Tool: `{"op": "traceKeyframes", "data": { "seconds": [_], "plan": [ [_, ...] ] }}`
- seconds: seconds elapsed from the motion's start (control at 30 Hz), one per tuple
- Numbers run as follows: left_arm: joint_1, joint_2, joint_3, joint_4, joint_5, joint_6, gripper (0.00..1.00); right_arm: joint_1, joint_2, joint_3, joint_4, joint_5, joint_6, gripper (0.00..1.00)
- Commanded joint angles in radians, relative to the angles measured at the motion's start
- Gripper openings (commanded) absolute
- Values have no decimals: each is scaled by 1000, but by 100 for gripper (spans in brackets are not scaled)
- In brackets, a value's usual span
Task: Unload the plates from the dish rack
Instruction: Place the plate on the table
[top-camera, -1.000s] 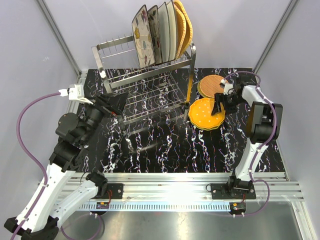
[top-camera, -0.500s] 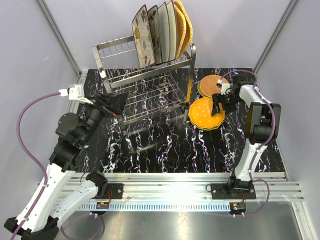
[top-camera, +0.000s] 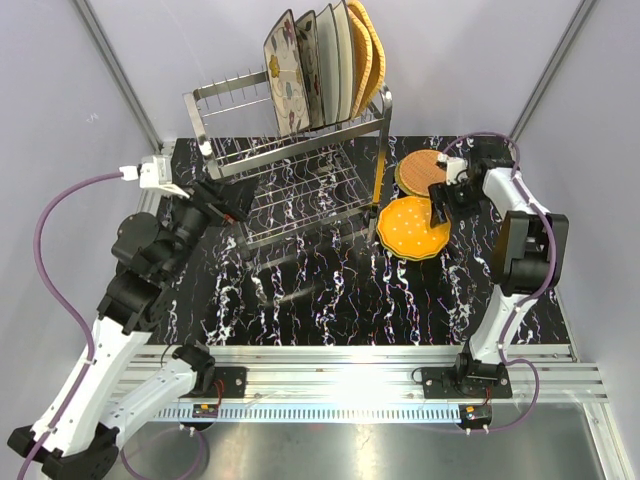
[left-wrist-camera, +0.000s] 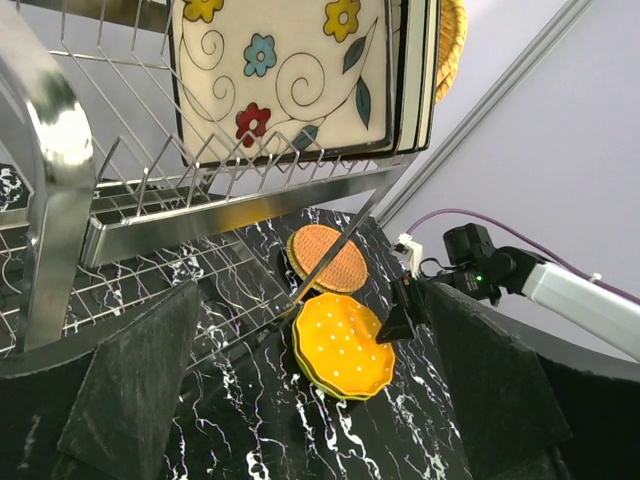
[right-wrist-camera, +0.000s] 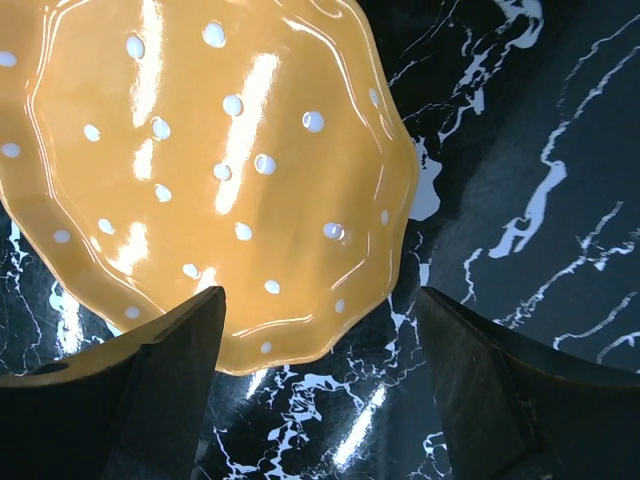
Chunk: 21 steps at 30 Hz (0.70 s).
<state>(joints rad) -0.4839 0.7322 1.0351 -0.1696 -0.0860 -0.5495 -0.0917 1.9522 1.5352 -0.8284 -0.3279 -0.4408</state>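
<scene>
Glossy scalloped dotted orange plate (top-camera: 410, 230) lies flat under released right gripper (top-camera: 440, 207); left gripper (top-camera: 232, 203), also released, faces shiny steel-wire rack (top-camera: 300, 143).

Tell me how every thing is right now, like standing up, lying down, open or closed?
Dish rack: standing upright, holding plates on top.
Rack plates: standing on edge, side by side.
Orange dotted plate: lying flat on the table.
Woven plate: lying flat behind it.
Left pincer: open, empty.
Right pincer: open, empty, above the orange plate's edge.
</scene>
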Motion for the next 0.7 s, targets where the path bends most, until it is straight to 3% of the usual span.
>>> {"op": "traceKeyframes", "data": {
  "seconds": [0.0,0.2,0.5,0.67],
  "plan": [
    [5,61,101,-31,6,28,99,3,-101,26,12,30,-44,84],
    [4,183,259,-80,25,52,99,3,-225,23,6,-25,-67,87],
    [2,384,537,-237,31,77,99,4,-406,-58,43,-298,-50,88],
    [2,487,698,-300,20,88,99,4,-521,-118,146,-431,-16,90]
  ]
}}
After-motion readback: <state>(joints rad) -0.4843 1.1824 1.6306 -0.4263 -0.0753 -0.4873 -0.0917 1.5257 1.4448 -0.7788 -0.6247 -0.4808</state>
